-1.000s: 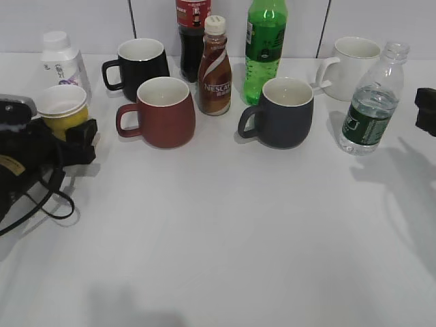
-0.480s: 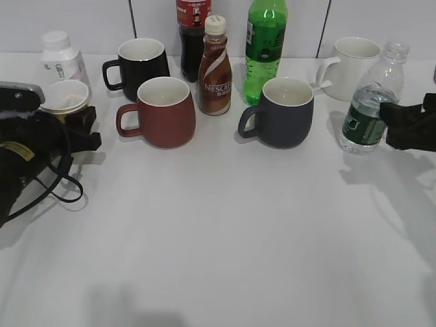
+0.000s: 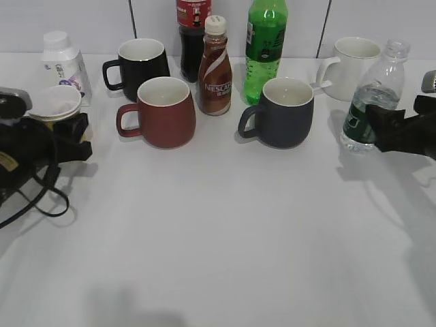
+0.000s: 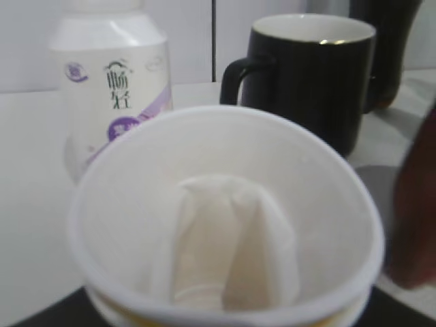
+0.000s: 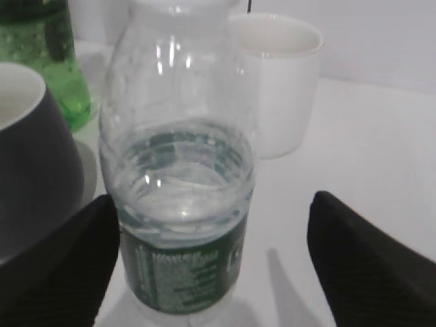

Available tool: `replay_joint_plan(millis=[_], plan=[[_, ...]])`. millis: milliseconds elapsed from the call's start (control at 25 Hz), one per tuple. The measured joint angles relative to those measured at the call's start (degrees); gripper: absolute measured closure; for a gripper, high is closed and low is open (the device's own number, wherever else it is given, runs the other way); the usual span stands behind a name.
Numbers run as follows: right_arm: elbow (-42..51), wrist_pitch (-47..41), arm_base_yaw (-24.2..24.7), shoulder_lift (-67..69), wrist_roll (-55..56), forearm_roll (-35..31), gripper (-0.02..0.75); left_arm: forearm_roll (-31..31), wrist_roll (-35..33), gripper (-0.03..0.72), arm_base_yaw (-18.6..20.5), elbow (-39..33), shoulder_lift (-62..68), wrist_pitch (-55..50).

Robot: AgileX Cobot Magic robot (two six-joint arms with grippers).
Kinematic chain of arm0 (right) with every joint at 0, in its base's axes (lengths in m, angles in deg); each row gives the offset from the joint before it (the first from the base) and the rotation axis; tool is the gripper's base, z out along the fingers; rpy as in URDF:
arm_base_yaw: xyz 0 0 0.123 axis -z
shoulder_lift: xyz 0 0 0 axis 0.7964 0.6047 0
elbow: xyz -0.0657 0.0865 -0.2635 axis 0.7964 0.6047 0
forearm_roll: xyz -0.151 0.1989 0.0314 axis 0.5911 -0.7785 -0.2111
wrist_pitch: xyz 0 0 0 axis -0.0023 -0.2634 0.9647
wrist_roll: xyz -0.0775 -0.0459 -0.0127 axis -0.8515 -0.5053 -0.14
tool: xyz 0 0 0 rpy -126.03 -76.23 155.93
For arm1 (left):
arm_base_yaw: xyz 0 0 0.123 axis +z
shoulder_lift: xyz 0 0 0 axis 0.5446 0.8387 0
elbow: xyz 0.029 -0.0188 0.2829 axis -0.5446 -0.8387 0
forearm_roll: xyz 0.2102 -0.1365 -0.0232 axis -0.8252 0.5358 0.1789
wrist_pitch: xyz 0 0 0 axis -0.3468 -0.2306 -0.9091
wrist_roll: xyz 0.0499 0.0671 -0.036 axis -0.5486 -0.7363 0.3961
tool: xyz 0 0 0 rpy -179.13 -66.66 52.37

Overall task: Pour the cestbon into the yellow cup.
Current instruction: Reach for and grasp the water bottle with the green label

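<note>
Bright even overhead light, soft shadows on white table, blurry close wrist views

Clear, glossy ribbed plastic on the cestbon between matt black fingers; the yellow cup looks like matt paper, the table smooth white.
</note>
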Motion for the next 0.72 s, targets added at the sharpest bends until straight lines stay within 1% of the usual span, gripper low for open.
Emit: replay_joint_plan(millis=[120, 240, 400, 520, 720], plan=[[-0.4, 3.28, 0.0, 2.44, 0.0, -0.07, 0.087, -2.91, 0.0, 0.322, 0.0, -3.27, -3.98, 0.0], [-1.2, 4.44, 0.0, 5.14, 1.03, 1.42, 0.087, -6.87, 0.0, 0.323, 0.0, -6.17, -7.2, 0.0], [-2.29, 6.73, 0.0, 8.84, 2.5, 2.72, 0.087, -10.33, 2.95, 0.324, -0.79, -8.62, -9.03, 0.05], [-3.89, 7.91, 0.0, 11.27, 2.72, 2.97, 0.087, -14.53, 5.23, 0.324, -2.05, -8.98, -9.11, 0.02], [-8.32, 8.04, 0.0, 14.46, 3.09, 3.97, 0.087, -20.11, 5.8, 0.325, -6.04, -8.98, -9.18, 0.02]])
